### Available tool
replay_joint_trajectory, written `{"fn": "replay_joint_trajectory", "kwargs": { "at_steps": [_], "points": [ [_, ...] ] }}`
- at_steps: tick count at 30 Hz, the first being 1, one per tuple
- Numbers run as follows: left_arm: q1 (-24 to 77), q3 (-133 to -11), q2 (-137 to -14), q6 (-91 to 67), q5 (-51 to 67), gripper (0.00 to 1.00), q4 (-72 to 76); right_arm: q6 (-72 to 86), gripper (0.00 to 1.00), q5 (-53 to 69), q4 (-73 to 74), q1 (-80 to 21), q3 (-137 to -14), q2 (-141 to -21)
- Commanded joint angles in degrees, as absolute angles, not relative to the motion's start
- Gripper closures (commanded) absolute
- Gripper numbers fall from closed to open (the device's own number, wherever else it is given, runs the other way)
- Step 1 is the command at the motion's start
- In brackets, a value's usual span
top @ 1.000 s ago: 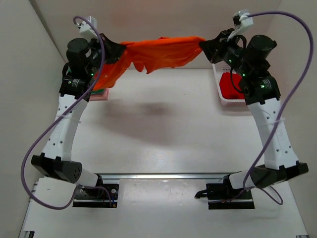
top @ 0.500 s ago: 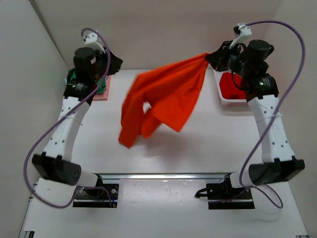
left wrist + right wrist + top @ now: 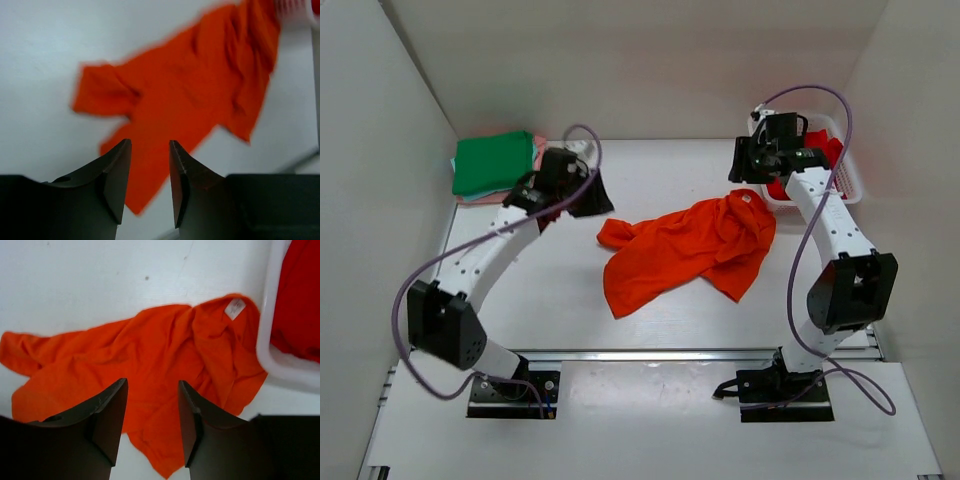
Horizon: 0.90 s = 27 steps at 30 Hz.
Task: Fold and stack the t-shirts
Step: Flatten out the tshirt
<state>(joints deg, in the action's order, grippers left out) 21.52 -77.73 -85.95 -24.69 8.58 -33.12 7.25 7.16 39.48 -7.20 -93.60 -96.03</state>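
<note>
On the middle of the table (image 3: 550, 300), the bright orange t-shirt (image 3: 685, 250) is lying loose and rumpled, not folded, and neither arm is holding it. The left gripper (image 3: 150, 145) is hanging above the table just off the shirt's left sleeve end, its fingers standing partly apart with nothing between them, only orange cloth and white tabletop showing through the gap. Over on the right, the right gripper (image 3: 152, 382) is hovering near the shirt's collar end, fingers parted a fair way and gripping nothing either. The collar tag (image 3: 234, 308) is facing up, and that edge of the cloth is running right up beside the rim of the white basket (image 3: 267, 340); whether the two are touching I cannot tell. A deeper red t-shirt (image 3: 300, 300) is sitting inside the basket. At the far left corner, a green t-shirt (image 3: 495, 162) is lying folded on top of a pink one (image 3: 538, 141), well apart from the orange one. Bare table is stretching left of the orange shirt toward the side wall, and a broad strip is running between its ragged near hem and the arm bases.
</note>
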Motion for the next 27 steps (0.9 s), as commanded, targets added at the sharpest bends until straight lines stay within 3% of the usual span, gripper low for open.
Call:
{"fn": "replay_joint_trajectory", "kwargs": {
  "at_steps": [1,7,15,23,27],
  "points": [
    [29.77,-65.88,-77.98,-31.26,15.89,0.53,-37.37,6.94,0.58,4.13,37.88,-9.40,-87.13,-87.73],
    [35.15,-47.05,-71.81,-37.62,16.97,0.51,-31.11,10.89,0.60,2.03,39.46,-11.07,-70.43,-83.33],
    [37.97,-40.53,-75.23,-42.09,12.39,0.41,-27.09,13.61,0.55,5.17,35.95,-9.67,-61.44,-84.72],
    [39.11,-41.92,-82.16,-43.51,3.79,0.35,-24.62,17.40,0.52,10.71,30.33,-9.14,-56.08,-87.18],
    [39.29,-45.69,-88.92,-44.03,2.03,0.36,-23.46,17.67,0.43,12.74,27.69,-9.32,-56.07,-90.78]
  ]
}}
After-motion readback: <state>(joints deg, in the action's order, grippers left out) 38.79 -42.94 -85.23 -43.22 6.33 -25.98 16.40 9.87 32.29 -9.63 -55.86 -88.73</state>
